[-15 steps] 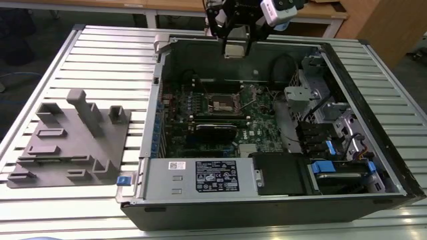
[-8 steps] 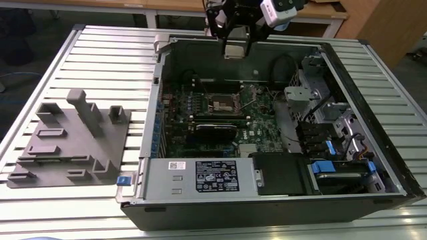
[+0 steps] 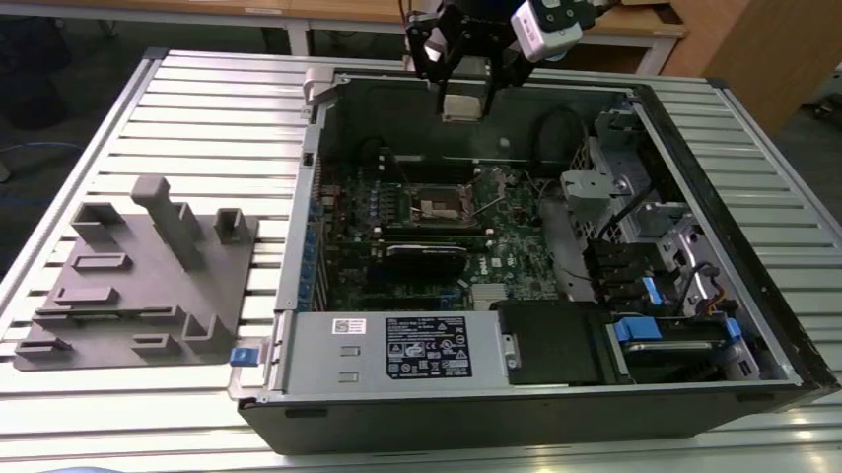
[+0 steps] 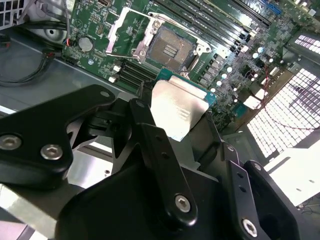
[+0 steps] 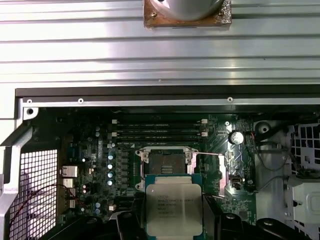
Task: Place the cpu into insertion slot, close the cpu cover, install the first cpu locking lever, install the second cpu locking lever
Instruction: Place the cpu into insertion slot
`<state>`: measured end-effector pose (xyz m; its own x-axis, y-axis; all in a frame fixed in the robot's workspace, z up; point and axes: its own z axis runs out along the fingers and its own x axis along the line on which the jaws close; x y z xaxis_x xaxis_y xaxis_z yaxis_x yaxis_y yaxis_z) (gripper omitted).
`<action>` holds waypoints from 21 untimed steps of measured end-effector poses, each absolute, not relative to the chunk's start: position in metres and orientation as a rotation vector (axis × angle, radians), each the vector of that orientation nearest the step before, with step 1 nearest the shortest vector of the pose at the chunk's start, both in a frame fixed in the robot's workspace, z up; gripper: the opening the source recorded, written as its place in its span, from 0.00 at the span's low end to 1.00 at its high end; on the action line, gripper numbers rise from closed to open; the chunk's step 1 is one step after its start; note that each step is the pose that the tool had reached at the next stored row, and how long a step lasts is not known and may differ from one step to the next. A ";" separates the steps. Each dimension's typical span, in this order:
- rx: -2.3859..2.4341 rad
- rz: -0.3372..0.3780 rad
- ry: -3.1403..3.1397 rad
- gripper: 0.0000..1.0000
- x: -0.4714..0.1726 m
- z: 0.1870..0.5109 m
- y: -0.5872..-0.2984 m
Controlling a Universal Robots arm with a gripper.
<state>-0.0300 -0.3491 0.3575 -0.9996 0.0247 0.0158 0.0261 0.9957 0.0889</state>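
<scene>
Evidently the hand (image 3: 463,97) was clenched on the cpu (image 3: 460,106), pinching it by two opposite edges. It held the chip up above the open computer case (image 3: 298,246), toward the case's far wall in the exterior view and well apart from the insertion slot (image 3: 445,207) below. I judged the chip light, thin and stiff, its smooth metal top apt to slip and its underside delicate (the edges seemed the only sensible place to grip), so this edge hold suited it. In the second wrist view the cpu cover (image 4: 115,32) stood swung up beside the slot, whose dark centre lay bare with nothing seated in it. The case held a green circuit board (image 3: 516,244), a long black card (image 3: 424,258) and a labelled box (image 3: 408,345) by its near wall. A grey fixture (image 3: 145,266) sat beside the case on the tabletop (image 3: 197,108).
</scene>
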 end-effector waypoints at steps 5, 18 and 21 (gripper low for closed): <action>-0.040 -0.140 -3.124 0.54 -0.030 0.357 -0.349; -0.040 -0.140 -3.124 0.54 -0.030 0.341 -0.349; -0.040 -0.139 -3.123 0.54 -0.030 0.341 -0.349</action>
<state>-0.0300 -0.3491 0.3414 -0.9996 0.0248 0.0159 0.0261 0.9957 0.0888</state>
